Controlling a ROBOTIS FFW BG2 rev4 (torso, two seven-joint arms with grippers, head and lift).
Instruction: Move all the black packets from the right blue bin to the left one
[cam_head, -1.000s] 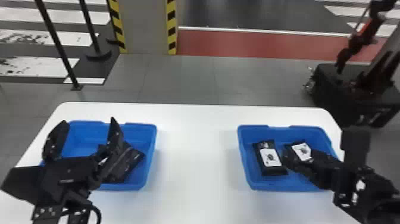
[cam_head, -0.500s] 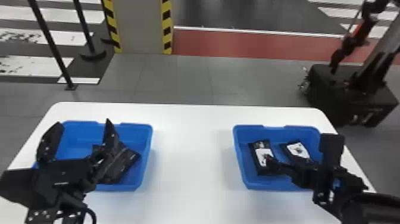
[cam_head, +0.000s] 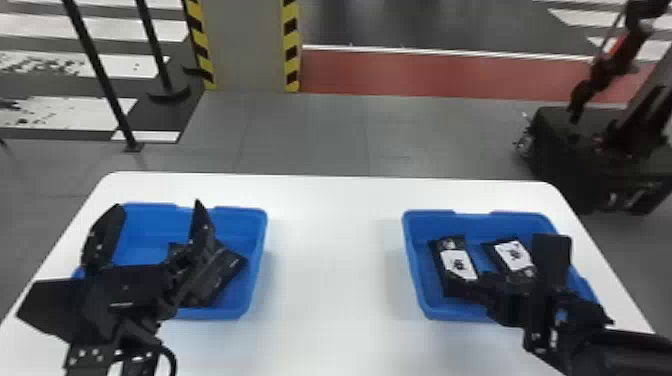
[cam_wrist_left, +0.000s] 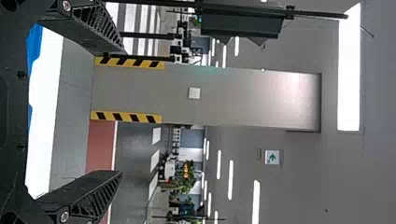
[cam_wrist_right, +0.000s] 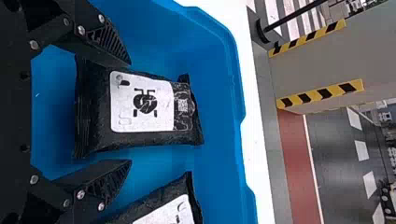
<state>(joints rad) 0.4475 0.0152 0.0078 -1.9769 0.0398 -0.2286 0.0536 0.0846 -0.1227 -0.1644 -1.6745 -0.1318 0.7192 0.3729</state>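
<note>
The right blue bin (cam_head: 447, 312) is sitting on the white table (cam_head: 330, 280) and is holding two black packets with white labels. The left packet (cam_wrist_right: 93, 112) is lying in the left part of that bin, and the right packet (cam_head: 512, 255) is lying just beside it, apart from it. Inside the same bin, the right gripper (cam_head: 487, 287) is standing wide open, its two fingers spreading to either side of the left packet. It is gripping nothing; one fingertip is overlapping the packet's edge in the right wrist view, though whether they are touching I cannot tell.

Well apart from the right bin, to its left, the left blue bin (cam_head: 257, 265) is resting on the table. Black packets (cam_head: 225, 272) are lying in its right part, partly hidden. The left gripper (cam_head: 158, 206) is hanging over this left bin, its fingers spreading widely with nothing between them. Beyond the right bin, farther left, a gray pillar (cam_head: 245, 50) with striped edges is standing on the floor.
</note>
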